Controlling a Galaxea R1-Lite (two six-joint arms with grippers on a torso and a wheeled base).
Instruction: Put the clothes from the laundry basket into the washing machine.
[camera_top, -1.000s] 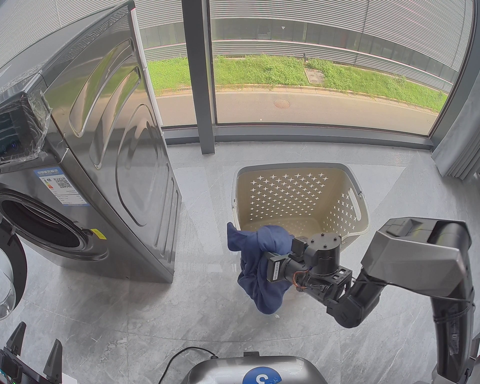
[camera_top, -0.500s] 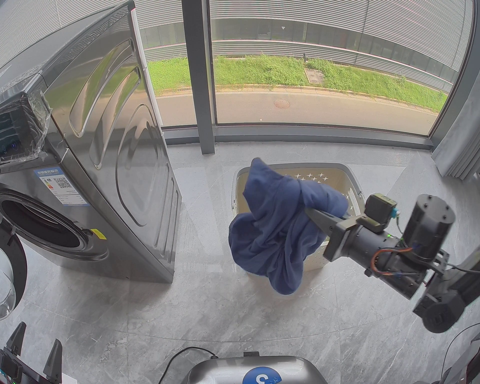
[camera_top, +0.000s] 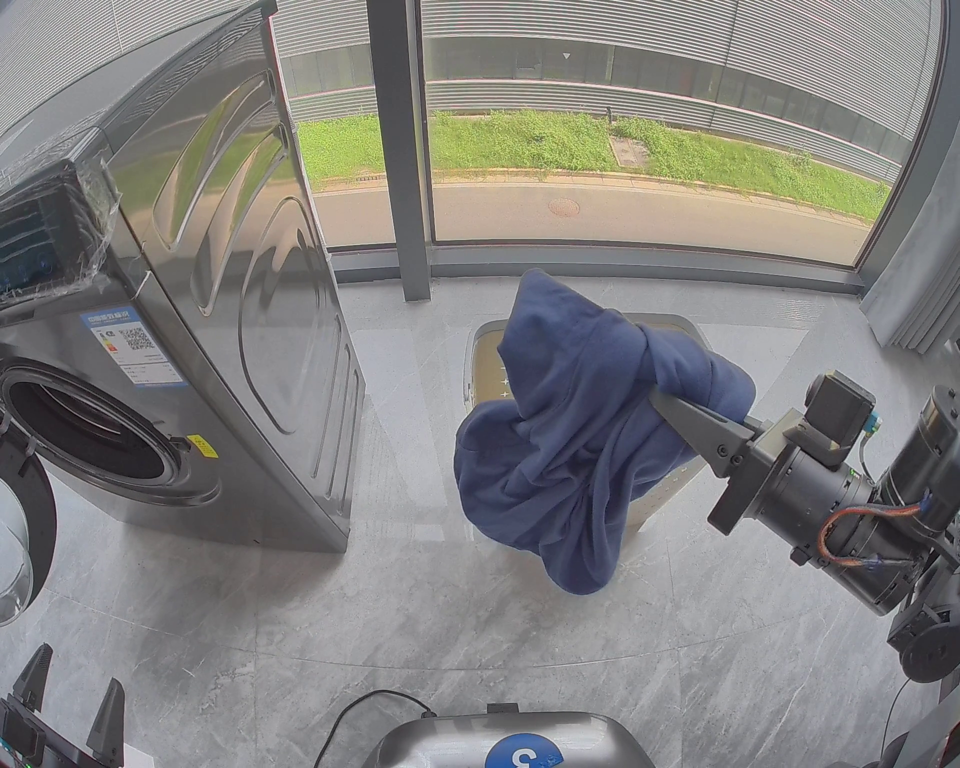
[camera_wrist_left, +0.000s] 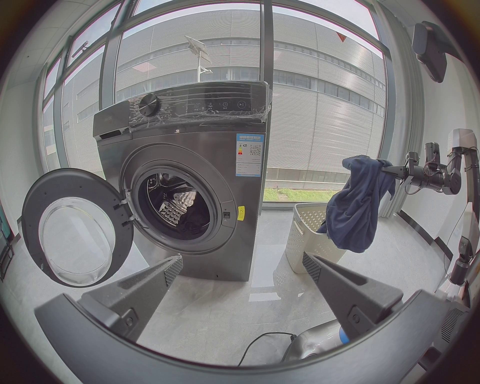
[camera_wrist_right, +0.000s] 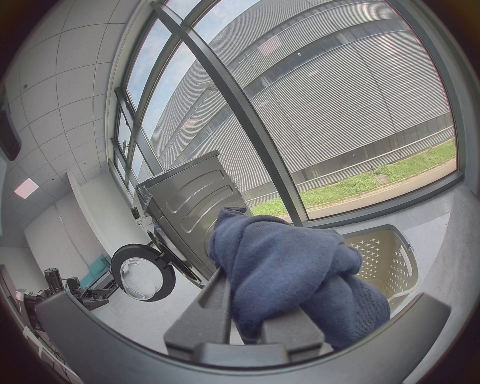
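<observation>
The right gripper (camera_top: 668, 408) is clamped on a dark blue garment (camera_top: 575, 440), which hangs in the air above the laundry basket (camera_top: 482, 365). The washing machine (camera_top: 250, 300) stands at 9 o'clock with its door (camera_wrist_left: 75, 235) open. The left gripper (camera_wrist_left: 241, 260), at 7 o'clock, has its fingers apart.

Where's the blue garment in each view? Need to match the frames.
Head view: blue garment mid-picture, hanging from the right gripper, hiding most of the laundry basket.
Left wrist view: blue garment far off, hanging over the laundry basket, beside the washing machine.
Right wrist view: blue garment close up, draped over the fingers, laundry basket behind it.
Shared landmark: washing machine, door open.
</observation>
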